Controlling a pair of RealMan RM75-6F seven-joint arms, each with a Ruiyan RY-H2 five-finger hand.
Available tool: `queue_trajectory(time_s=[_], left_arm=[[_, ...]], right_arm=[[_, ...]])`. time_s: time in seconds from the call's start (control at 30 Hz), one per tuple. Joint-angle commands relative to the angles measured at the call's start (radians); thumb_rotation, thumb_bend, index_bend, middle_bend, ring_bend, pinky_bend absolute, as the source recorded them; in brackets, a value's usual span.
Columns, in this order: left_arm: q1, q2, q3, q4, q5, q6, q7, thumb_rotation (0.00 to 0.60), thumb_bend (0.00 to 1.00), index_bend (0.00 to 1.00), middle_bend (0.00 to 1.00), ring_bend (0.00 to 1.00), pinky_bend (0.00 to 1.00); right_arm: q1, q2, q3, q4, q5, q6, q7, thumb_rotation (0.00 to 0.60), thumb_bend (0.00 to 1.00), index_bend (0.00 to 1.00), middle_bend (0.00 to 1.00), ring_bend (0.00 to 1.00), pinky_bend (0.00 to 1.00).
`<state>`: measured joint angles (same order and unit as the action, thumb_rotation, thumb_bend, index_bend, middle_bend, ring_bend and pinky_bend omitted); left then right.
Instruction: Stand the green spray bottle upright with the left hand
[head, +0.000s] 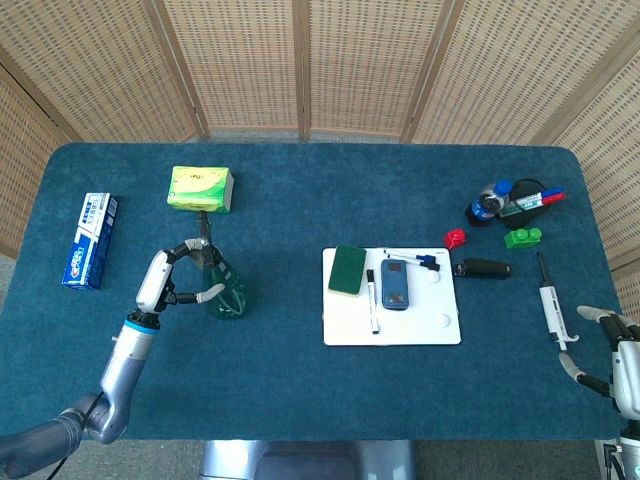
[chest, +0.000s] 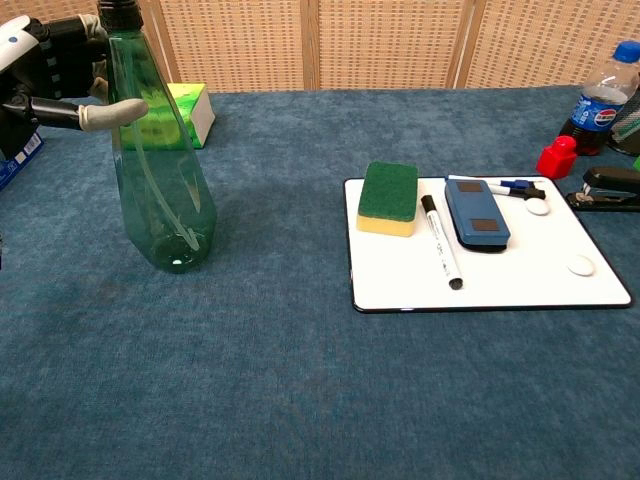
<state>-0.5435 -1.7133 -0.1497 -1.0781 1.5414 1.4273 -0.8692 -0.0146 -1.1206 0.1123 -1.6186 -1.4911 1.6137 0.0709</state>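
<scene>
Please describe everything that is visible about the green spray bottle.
The green spray bottle is see-through green plastic, wide at the base and narrowing to a black top, with a thin tube inside. It stands about upright on the blue table, in front of a green box. The left hand holds its top.

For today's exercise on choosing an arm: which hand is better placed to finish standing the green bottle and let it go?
Left. The left hand already grips the bottle near its top, nearly upright on the table. The right hand sits open at the far right edge, well away.
</scene>
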Motion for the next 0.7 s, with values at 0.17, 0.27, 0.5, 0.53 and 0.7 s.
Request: queue_trajectory(time_s=[0.17, 0.27, 0.5, 0.53, 0.7], left_arm=[[0.008, -0.007, 0.006, 0.014, 0.006, 0.011, -0.001, 0.6, 0.32, 0.47, 0.44, 0.42, 0.5], [0.01, -0.009, 0.009, 0.02, 0.009, 0.015, 0.001, 0.6, 0.32, 0.44, 0.41, 0.41, 0.48], [0.016, -0.011, 0.017, 0.03, 0.015, 0.021, 0.003, 0.551, 0.32, 0.38, 0.36, 0.39, 0.46], [0.017, -0.01, 0.018, 0.03, 0.016, 0.019, 0.003, 0.527, 0.32, 0.37, 0.35, 0.38, 0.46], [0.023, -0.011, 0.019, 0.034, 0.014, 0.024, 0.003, 0.444, 0.32, 0.33, 0.3, 0.36, 0.44]], right_arm=[[-0.001, 0.0, 0.0, 0.001, -0.001, 0.003, -0.001, 0.6, 0.23, 0.29, 0.37, 0.31, 0.35], [-0.001, 0.0, 0.001, 0.001, -0.001, 0.003, -0.001, 0.6, 0.23, 0.29, 0.37, 0.31, 0.35], [-0.001, -0.001, 0.001, 0.001, -0.001, 0.003, -0.005, 0.6, 0.23, 0.29, 0.38, 0.31, 0.35], [-0.001, -0.001, 0.001, 0.001, -0.001, 0.003, -0.006, 0.6, 0.23, 0.29, 0.38, 0.31, 0.35], [0.0, -0.001, 0.002, 0.001, -0.003, 0.004, -0.007, 0.6, 0.23, 0.29, 0.38, 0.31, 0.35]])
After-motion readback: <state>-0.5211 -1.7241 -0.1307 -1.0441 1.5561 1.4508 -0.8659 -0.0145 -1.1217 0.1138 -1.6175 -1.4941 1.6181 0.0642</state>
